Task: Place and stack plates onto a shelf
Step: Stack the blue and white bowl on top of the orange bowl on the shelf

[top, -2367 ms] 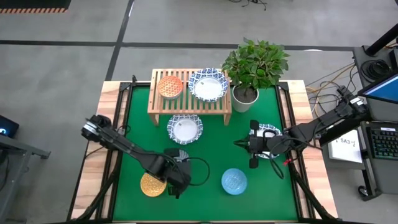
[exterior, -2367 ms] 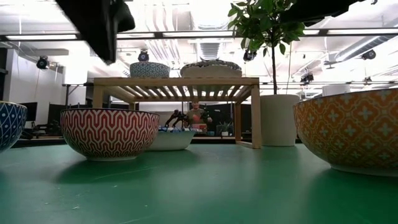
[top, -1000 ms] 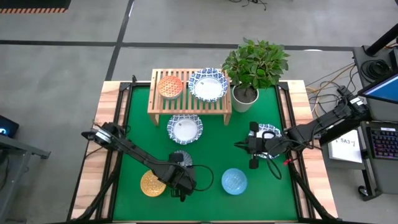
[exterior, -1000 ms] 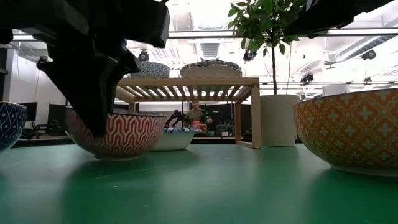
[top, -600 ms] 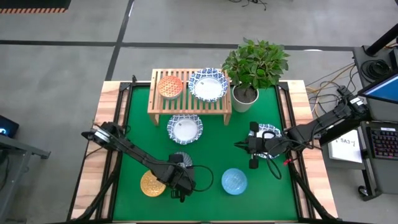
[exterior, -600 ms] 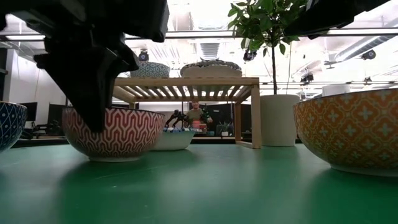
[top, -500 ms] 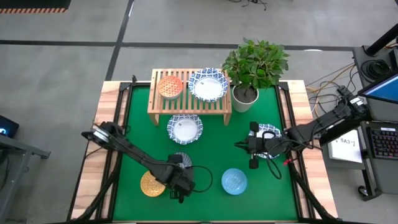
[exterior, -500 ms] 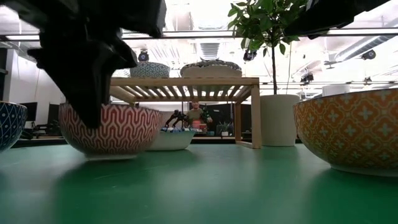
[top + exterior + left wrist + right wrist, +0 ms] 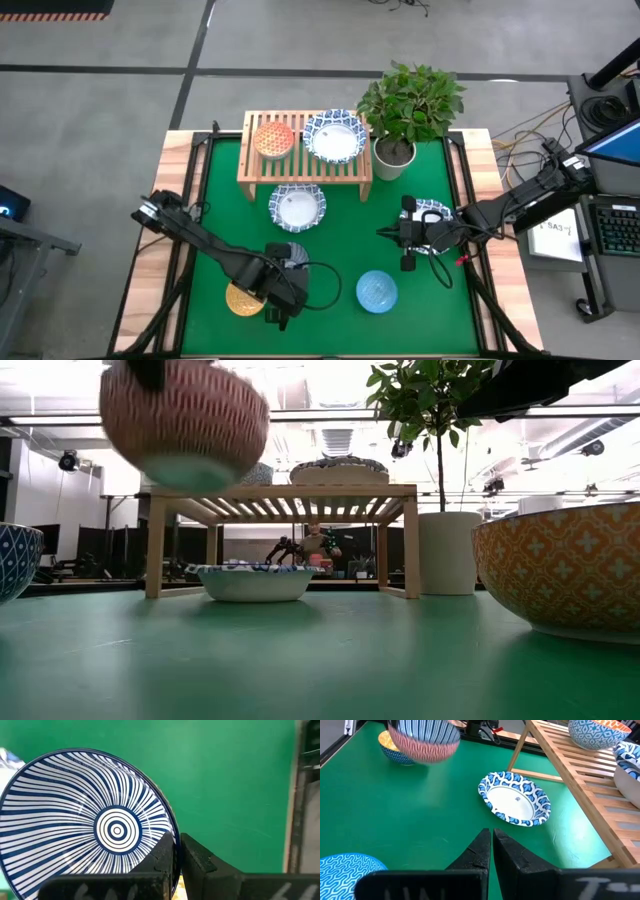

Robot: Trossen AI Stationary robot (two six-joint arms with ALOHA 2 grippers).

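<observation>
We see the left gripper [image 9: 176, 851] pinching the rim of a small bowl with blue-striped inside and red zigzag outside [image 9: 95, 827], held above the green table [image 9: 340, 225] near-left. The right gripper [image 9: 491, 844] hovers clenched, empty, right of centre.

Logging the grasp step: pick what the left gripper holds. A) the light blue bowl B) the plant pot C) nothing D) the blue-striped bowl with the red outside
D: the left gripper is shut on the striped bowl's rim, and the low view shows it off the table.
</observation>
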